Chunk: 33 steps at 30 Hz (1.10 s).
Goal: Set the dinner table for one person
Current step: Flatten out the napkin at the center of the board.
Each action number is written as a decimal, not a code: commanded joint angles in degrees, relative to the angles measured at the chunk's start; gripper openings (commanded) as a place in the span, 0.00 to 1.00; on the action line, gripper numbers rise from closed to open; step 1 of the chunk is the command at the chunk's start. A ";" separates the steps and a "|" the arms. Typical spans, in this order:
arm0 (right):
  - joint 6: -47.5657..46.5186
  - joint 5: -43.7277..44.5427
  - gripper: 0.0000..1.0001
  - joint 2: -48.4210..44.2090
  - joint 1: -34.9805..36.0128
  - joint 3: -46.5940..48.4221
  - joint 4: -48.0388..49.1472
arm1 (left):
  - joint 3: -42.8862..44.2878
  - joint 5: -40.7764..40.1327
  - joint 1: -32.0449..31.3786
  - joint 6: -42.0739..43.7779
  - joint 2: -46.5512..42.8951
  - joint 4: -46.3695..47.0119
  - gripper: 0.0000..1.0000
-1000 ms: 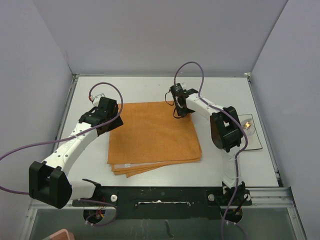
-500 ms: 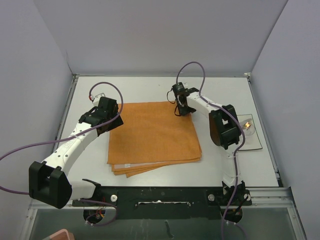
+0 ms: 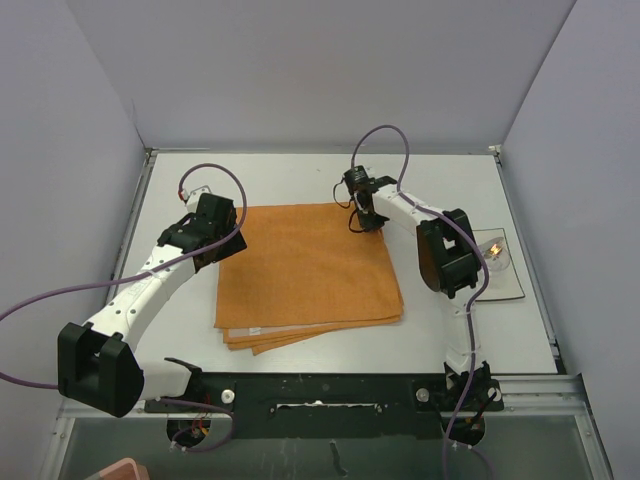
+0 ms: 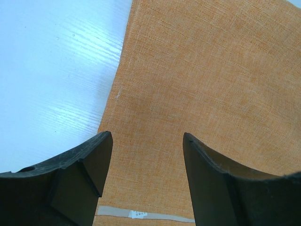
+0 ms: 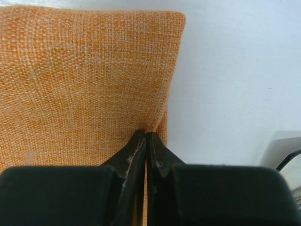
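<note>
A folded orange cloth [image 3: 305,270] lies flat in the middle of the dinner table [image 3: 290,180]. My right gripper [image 3: 357,222] is at the cloth's far right corner. In the right wrist view the right gripper [image 5: 146,136] is shut, pinching a small fold of the cloth [image 5: 84,70] at its right edge, with bare table [image 5: 235,70] beside it. My left gripper [image 3: 226,242] hovers over the cloth's far left corner. In the left wrist view the left gripper [image 4: 147,141] is open with nothing between its fingers, the cloth [image 4: 197,84] and table [image 4: 56,70] below.
A small clear glass [image 3: 495,248] stands on a square plate [image 3: 505,280] at the right side of the table. Grey walls close in the far, left and right sides. Purple cables loop above both arms.
The right gripper has shifted slightly along the cloth's far right corner and closed from part open to shut on the cloth's edge. The left arm has not moved.
</note>
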 commanded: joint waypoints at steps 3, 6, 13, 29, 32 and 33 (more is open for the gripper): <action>-0.16 0.86 0.00 -6.85 -0.52 -0.92 4.51 | 1.40 0.04 -0.23 0.06 -0.30 2.63 0.60; -0.59 1.14 0.00 -9.38 -0.68 -0.66 6.45 | 1.35 -0.04 -0.26 -0.13 -0.21 2.63 0.60; -0.87 1.54 0.00 -13.29 -0.72 2.46 7.43 | 1.31 -0.07 -0.23 -0.47 -0.15 2.68 0.60; 0.66 1.49 0.00 -5.90 -6.14 3.06 4.79 | 1.40 -0.91 -0.23 -0.47 -1.83 1.20 0.59; 1.11 1.98 0.00 -4.24 -6.14 0.34 4.49 | 1.42 -1.00 -0.27 -0.72 -2.01 1.11 0.59; 1.53 2.17 0.02 -3.73 -6.28 0.07 3.91 | 1.47 -1.03 -0.27 -0.81 -2.03 0.97 0.59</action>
